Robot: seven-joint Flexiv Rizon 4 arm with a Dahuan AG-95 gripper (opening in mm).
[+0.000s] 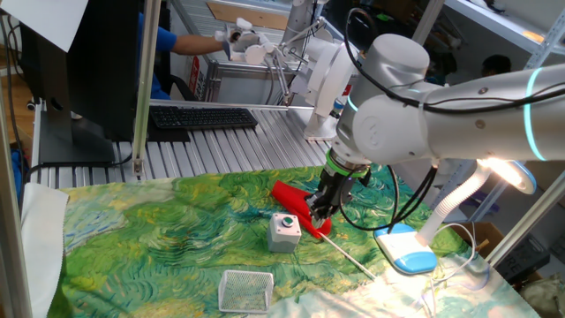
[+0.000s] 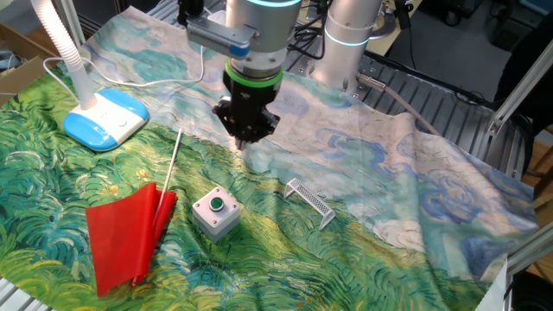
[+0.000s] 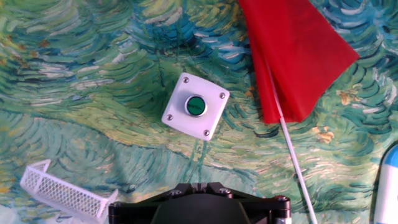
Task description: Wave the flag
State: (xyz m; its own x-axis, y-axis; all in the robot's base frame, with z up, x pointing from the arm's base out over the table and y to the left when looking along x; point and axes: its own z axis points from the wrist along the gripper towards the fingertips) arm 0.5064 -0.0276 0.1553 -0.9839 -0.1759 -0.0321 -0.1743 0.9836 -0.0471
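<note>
The flag lies flat on the painted cloth. Its red pennant (image 1: 290, 201) points away from the lamp, and its thin pale stick (image 1: 350, 259) runs toward the lamp base. It also shows in the other fixed view, pennant (image 2: 123, 235) and stick (image 2: 171, 164), and in the hand view, pennant (image 3: 292, 56) and stick (image 3: 295, 158). My gripper (image 2: 245, 141) hangs above the cloth, beside the stick and apart from it. Its fingers look drawn together and hold nothing. In the one fixed view the gripper (image 1: 320, 212) is over the flag. The hand view shows only the gripper's black base.
A grey box with a green button (image 1: 284, 231) stands next to the pennant (image 2: 216, 212) (image 3: 195, 106). A small white mesh basket (image 1: 245, 290) lies tipped nearby (image 2: 309, 200) (image 3: 59, 191). A blue-and-white lamp base (image 1: 409, 250) sits by the stick's end (image 2: 105, 117).
</note>
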